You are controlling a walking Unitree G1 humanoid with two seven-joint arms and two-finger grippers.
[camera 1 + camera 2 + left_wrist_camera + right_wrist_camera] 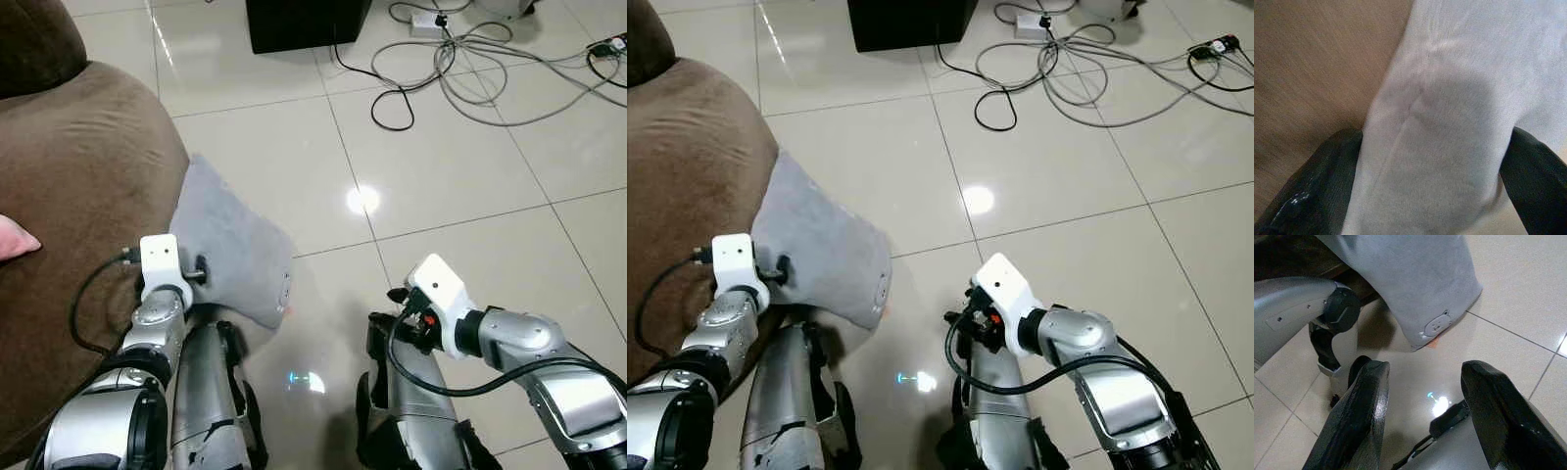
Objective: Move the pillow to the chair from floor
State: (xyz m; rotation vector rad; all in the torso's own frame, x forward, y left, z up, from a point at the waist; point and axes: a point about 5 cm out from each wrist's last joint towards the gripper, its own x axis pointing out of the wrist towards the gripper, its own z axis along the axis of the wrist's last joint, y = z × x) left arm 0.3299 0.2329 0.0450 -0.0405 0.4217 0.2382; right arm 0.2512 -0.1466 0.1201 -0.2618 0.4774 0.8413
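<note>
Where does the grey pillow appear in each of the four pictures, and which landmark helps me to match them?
Left eye view: the grey pillow hangs left of centre, against the brown chair.
Right eye view: left of centre, beside the chair.
Left wrist view: between the two fingers of the left gripper, chair behind.
Right wrist view: at the top, beyond the open right gripper.
Shared landmark: the small bear patch near the pillow's lower corner.

One grey pillow [233,250], one brown chair [78,196], two hands [1430,196] [1422,416].
</note>
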